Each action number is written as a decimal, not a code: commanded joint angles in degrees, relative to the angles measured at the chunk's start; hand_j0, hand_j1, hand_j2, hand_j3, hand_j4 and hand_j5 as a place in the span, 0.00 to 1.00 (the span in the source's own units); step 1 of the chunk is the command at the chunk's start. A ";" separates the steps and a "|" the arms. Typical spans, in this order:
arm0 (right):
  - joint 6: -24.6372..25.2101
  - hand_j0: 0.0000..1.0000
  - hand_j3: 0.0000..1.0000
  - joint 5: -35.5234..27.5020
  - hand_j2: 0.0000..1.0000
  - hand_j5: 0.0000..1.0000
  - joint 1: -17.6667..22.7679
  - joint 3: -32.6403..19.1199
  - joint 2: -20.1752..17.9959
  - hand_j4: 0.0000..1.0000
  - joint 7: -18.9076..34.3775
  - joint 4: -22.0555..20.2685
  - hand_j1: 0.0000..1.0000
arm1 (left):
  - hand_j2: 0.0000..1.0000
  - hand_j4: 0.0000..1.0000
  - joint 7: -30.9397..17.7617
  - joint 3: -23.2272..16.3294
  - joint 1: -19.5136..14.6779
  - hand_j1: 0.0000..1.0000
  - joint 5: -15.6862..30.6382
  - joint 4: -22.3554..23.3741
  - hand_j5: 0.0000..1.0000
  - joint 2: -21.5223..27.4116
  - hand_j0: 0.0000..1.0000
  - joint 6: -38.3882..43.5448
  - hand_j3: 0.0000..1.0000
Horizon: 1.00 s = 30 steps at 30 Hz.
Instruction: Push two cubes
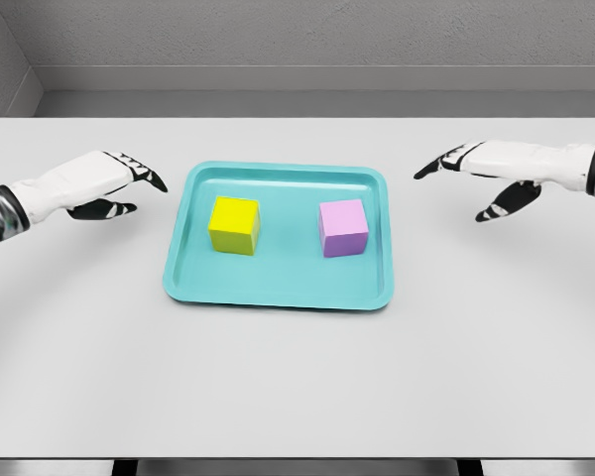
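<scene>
A yellow cube point(234, 225) sits in the left half of a teal tray point(278, 293), and a pink cube point(343, 227) sits in the right half. The two cubes stand apart, about one cube width between them. My left hand point(134, 188) hovers left of the tray, fingers stretched out and holding nothing. On the other side, my right hand point(456, 178) floats right of the tray at about the same height, fingers extended and empty. Neither hand touches the tray or a cube.
The tray lies in the middle of a white table point(297, 397). A grey wall point(297, 40) runs behind the table's far edge.
</scene>
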 commanded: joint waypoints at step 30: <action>0.15 0.13 0.13 4.15 0.13 0.13 -4.66 10.94 5.26 0.13 -0.02 -3.00 0.13 | 0.65 0.65 -4.85 -0.45 -0.62 0.65 -0.20 -0.87 0.65 -3.73 0.65 0.12 0.65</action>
